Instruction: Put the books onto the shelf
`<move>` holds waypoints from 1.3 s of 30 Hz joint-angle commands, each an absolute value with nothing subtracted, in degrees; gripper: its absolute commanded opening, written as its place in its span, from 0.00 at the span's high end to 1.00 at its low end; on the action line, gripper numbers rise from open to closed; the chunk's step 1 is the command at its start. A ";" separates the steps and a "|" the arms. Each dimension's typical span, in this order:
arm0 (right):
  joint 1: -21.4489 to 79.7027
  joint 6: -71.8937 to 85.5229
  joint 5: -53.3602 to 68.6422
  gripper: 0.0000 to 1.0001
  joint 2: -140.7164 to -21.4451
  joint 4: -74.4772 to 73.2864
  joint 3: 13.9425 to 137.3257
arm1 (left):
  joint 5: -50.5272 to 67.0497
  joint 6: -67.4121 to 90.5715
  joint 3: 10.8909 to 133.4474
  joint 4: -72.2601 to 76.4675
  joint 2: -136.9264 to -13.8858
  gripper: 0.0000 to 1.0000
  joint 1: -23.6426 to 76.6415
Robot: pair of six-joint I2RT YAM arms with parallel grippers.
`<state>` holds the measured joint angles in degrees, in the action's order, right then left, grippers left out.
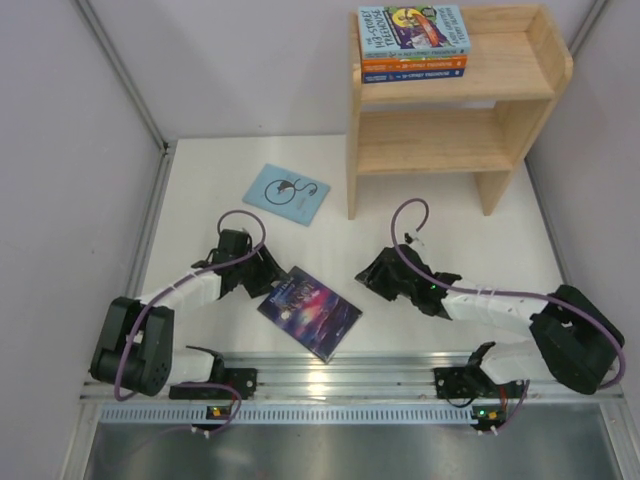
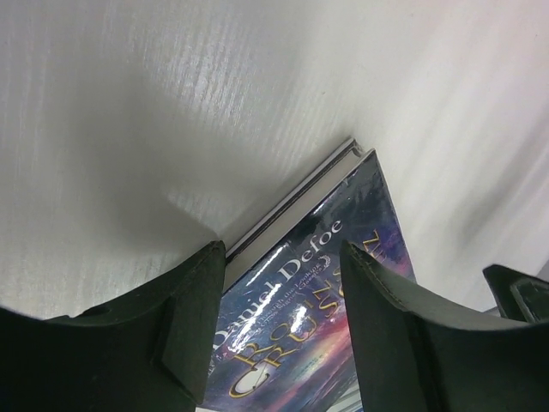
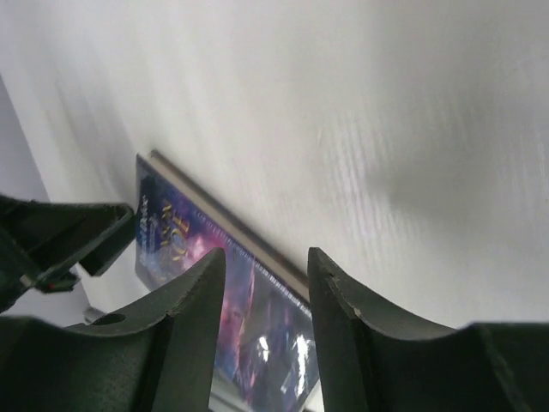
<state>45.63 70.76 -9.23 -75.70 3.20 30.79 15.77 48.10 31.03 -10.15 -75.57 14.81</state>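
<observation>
Three books [image 1: 413, 45] are lying stacked flat at the left end of the wooden shelf's [image 1: 430, 142] top level. A pale blue book [image 1: 287, 193] is resting on the desk [image 1: 200, 200], near the shelf's left foot. Closer to the arms, the dark purple galaxy book [image 1: 310, 312] is lying flat between both claws. The left claw [image 2: 283, 253] is hovering at its left corner with fingers parted. The right claw [image 3: 266, 257] is pointing at it from the right, fingers also apart, gripping nothing.
</observation>
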 commanded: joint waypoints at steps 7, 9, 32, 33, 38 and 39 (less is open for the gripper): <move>57.03 77.77 -11.07 0.50 -65.39 -4.40 26.46 | 16.00 44.83 32.52 -14.68 -75.41 0.37 15.91; 58.70 79.09 -13.34 0.49 -66.53 -4.83 26.54 | 16.43 43.95 32.70 -14.68 -75.41 0.37 15.91; 63.54 83.50 -18.45 0.55 -73.39 2.11 25.66 | 21.88 45.87 29.09 -9.15 -74.09 0.39 16.52; 62.67 81.93 -18.46 0.56 -73.48 2.28 25.84 | 22.15 46.05 29.00 -8.97 -74.18 0.39 16.70; 54.07 71.48 -15.31 0.61 -70.94 4.21 25.32 | 23.55 47.63 28.83 -8.00 -73.30 0.41 17.49; 52.14 69.02 -14.16 0.61 -70.32 5.87 24.96 | 23.90 48.85 28.65 -7.56 -73.13 0.42 18.10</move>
<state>57.45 76.82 -14.48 -72.71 -1.02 25.45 19.05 45.80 29.82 -10.20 -74.72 16.21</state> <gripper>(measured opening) 0.394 0.587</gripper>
